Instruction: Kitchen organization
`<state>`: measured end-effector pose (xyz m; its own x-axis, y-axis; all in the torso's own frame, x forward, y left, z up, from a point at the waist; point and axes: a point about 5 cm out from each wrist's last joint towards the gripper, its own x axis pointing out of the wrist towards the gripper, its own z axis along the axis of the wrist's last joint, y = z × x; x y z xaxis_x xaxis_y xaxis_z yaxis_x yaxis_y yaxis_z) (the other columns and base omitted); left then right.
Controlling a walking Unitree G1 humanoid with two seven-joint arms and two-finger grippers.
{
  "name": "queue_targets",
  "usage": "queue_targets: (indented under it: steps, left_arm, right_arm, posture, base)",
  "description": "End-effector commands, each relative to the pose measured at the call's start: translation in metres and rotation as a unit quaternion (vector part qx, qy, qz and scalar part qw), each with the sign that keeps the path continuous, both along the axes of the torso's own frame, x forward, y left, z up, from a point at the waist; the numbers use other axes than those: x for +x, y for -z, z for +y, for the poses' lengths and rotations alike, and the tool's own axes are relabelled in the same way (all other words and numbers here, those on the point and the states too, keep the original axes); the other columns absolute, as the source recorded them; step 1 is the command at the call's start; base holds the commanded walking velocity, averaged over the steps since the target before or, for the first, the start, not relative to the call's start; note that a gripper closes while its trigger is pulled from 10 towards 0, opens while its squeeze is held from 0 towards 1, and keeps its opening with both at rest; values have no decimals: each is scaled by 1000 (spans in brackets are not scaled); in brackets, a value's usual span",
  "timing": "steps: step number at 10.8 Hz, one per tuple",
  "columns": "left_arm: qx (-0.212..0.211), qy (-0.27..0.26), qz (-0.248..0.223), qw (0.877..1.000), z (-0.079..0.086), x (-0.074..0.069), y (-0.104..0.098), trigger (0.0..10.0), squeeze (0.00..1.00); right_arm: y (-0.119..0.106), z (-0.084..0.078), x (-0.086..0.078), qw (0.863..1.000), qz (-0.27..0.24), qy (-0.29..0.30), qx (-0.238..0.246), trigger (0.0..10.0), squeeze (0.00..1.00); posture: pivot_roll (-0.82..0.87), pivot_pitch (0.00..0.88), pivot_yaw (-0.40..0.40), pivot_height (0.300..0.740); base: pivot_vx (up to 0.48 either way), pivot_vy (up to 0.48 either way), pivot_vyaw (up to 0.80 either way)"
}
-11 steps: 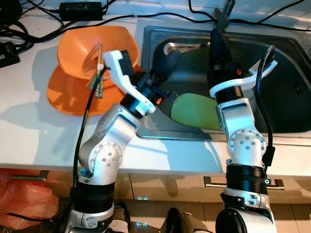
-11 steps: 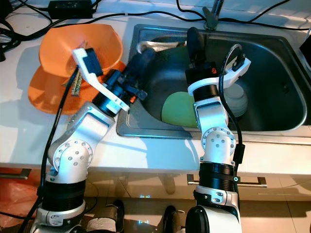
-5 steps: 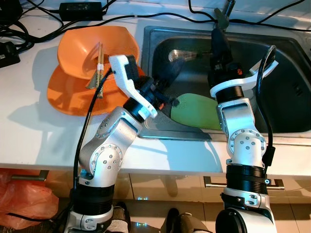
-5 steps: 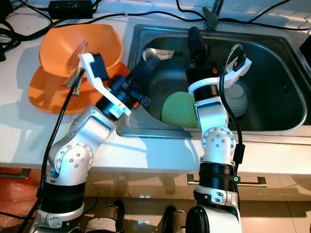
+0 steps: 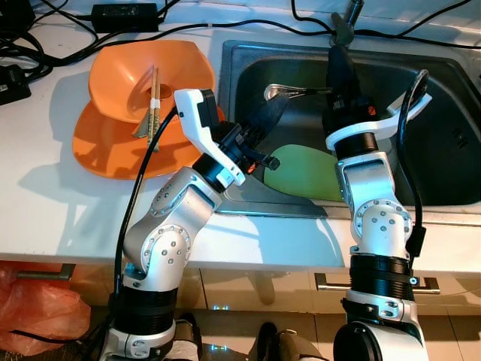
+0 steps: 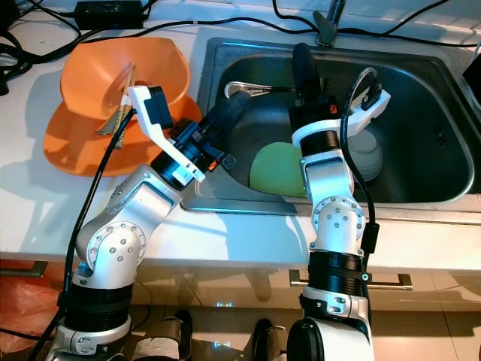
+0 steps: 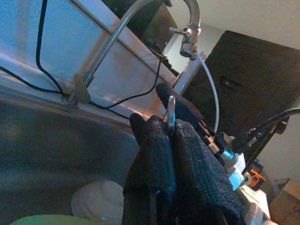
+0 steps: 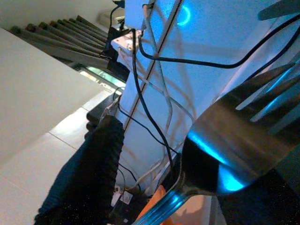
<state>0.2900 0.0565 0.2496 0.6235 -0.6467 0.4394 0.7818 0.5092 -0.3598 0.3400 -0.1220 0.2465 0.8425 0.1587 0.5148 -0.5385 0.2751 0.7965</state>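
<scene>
Currently: both tools on the metal utensil over the sink

We've got our left tool (image 6: 225, 114) clamped on a metal utensil (image 5: 289, 91), held above the sink (image 5: 443, 197). Our right tool (image 5: 340, 64) meets its far end by the faucet base (image 5: 340, 28); can't tell its finger state. Below sit a green plate (image 5: 301, 173) and white dish (image 6: 364, 154). Orange bowls (image 5: 113, 113) with chopsticks (image 5: 152, 105) rest on the worktop (image 5: 37, 165).

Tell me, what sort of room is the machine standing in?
Most likely a home kitchen: a steel sink set in a white counter, a tap above it, and orange bowls holding chopsticks.
</scene>
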Motion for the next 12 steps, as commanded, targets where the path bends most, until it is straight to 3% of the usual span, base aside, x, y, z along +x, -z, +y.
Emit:
queue_targets:
  steps: [1, 7, 11, 12]
  left_arm:
    - [5, -2, 1, 1000, -2, 0, 1, 10000, 0]
    - [-11, -27, -3, 1000, 4, 4, -1, 10000, 0]
    - [7, -28, -7, 1000, 1, 4, 1, 10000, 0]
    - [5, -39, 3, 999, 2, 7, 3, 10000, 1000]
  right_arm:
    - [-9, 4, 1, 1000, -11, -2, 22, 0, 0]
    - [-9, 5, 0, 1000, -12, -6, 23, 0, 0]
    - [-9, 4, 1, 1000, -13, -5, 26, 0, 0]
    - [-11, 3, 1, 1000, -14, -4, 28, 0, 0]
  posture:
    - [167, 201, -47, 740]
    - [167, 202, -47, 740]
    - [166, 198, -46, 740]
    - [167, 199, -48, 740]
  base:
    - [0, 0, 0]
    - [0, 0, 0]
    - [0, 0, 0]
    - [0, 0, 0]
